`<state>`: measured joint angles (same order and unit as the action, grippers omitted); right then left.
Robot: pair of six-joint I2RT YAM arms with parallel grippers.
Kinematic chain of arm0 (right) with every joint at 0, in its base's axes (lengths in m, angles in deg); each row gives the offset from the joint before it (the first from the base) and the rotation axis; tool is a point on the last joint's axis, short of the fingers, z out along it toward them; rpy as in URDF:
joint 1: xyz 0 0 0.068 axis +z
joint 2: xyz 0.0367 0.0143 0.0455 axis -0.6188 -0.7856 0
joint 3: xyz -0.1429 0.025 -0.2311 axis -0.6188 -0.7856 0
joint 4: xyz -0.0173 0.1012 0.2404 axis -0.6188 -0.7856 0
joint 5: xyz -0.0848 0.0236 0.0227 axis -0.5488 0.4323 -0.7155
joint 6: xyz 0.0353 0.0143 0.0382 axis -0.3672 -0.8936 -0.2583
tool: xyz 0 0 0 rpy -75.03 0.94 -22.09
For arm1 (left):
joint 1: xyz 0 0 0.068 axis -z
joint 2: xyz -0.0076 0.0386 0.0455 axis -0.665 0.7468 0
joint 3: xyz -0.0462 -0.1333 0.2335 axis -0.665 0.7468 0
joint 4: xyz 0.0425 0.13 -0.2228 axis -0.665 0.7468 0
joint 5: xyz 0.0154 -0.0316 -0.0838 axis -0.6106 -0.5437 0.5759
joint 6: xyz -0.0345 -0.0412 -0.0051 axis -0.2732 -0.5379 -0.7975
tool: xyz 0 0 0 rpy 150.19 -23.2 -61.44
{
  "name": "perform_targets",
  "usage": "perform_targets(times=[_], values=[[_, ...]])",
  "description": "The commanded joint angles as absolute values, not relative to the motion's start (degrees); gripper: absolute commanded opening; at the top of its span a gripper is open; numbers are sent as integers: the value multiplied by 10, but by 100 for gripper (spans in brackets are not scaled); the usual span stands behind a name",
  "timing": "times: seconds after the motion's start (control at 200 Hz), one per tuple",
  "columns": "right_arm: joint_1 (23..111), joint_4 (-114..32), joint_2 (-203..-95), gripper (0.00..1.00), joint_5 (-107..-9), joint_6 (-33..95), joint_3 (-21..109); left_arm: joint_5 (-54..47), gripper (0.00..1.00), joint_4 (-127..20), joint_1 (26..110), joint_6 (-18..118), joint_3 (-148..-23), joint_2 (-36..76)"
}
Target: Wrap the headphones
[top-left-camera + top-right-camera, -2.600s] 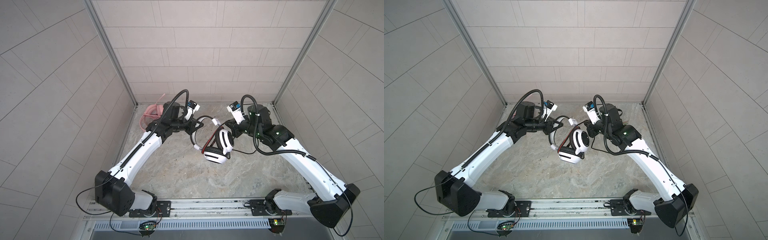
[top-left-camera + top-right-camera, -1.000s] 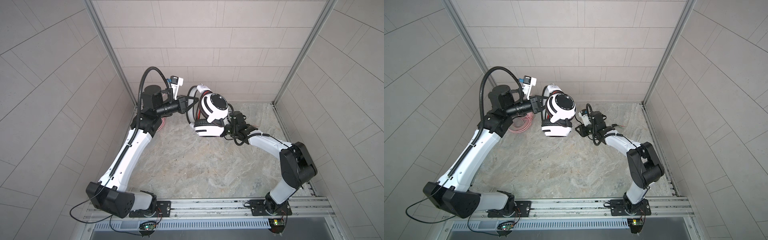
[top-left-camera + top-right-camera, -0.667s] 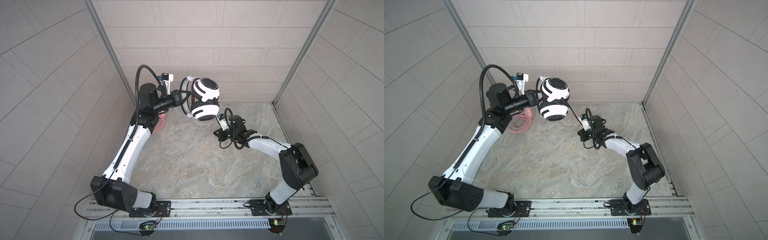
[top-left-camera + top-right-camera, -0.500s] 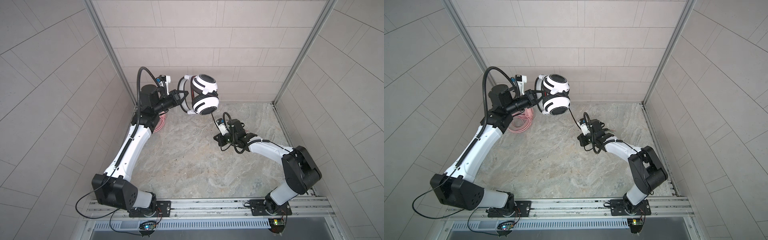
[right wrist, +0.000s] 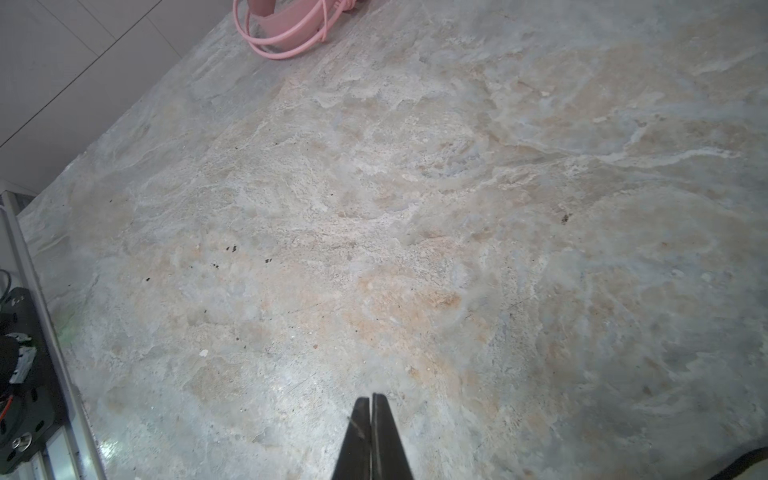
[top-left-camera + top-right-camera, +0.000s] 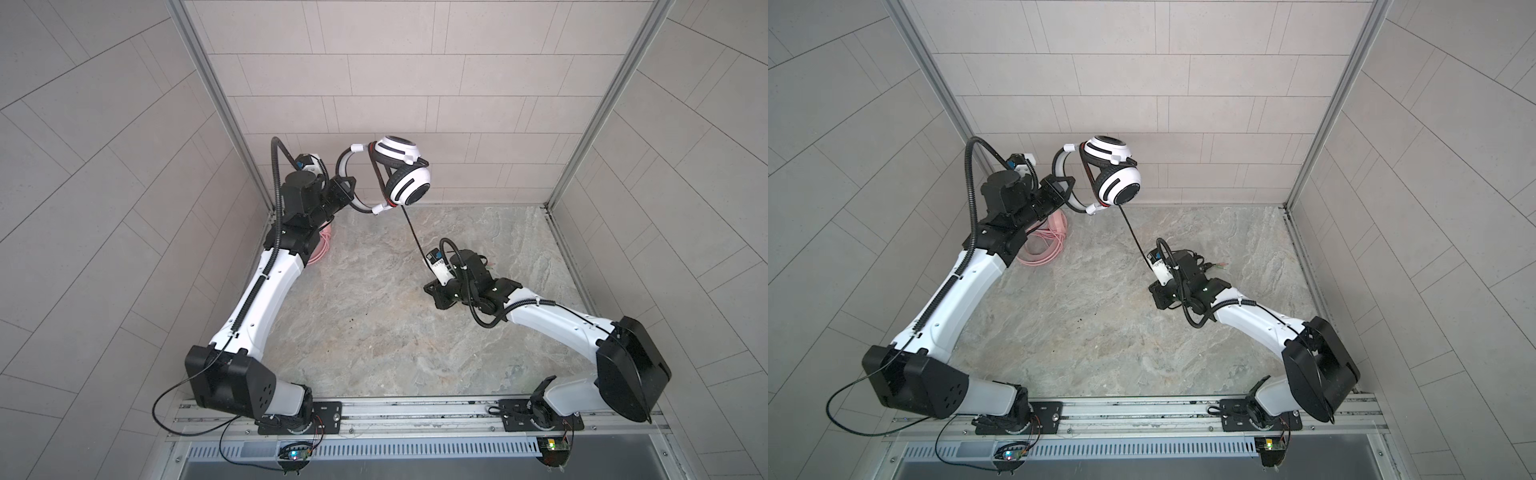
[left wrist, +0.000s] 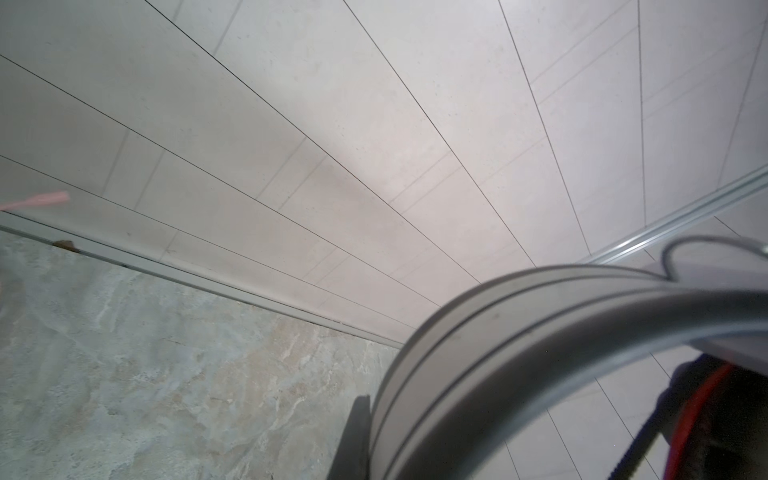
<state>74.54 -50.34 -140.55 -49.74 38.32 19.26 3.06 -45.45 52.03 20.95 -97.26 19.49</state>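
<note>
The white-and-black headphones (image 6: 405, 178) (image 6: 1115, 174) hang high near the back wall. My left gripper (image 6: 351, 195) (image 6: 1069, 191) is shut on their headband (image 7: 498, 353), with one dark finger (image 7: 357, 436) showing beside it. Their black cable (image 6: 413, 232) (image 6: 1133, 235) runs taut from the lower earcup down to my right gripper (image 6: 434, 291) (image 6: 1156, 296), which sits low over the table with its jaws pressed together (image 5: 371, 399) on the cable. The pink headphones (image 6: 1046, 245) (image 5: 286, 33) lie with coiled cable at the back left, half hidden by my left arm in a top view (image 6: 322, 245).
The cable's plug end (image 6: 488, 264) lies on the stone table (image 6: 374, 332) just behind my right wrist. Tiled walls close in on three sides, the back wall (image 6: 457, 124) right behind the raised headphones. A metal rail (image 6: 415, 411) runs along the front edge.
My left arm has kept the headphones raised and turned them near the back wall. My right gripper has moved down and away from the earcups and shut, and the cable is now pulled straight.
</note>
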Motion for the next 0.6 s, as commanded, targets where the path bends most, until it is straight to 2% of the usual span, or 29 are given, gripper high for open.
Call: perform_targets(times=[0.0, 0.335, 0.595], values=[[765, -585, -1369, 0, -519, 396, 194, -52, 0, -542, 511, 168, -977, 187], [859, -726, -1314, 0, -592, 417, 283, -124, 0, -541, 510, 186, -975, 233], [866, -771, -1282, 0, -601, 417, 335, -207, 0, -521, 523, 266, -937, 245]])
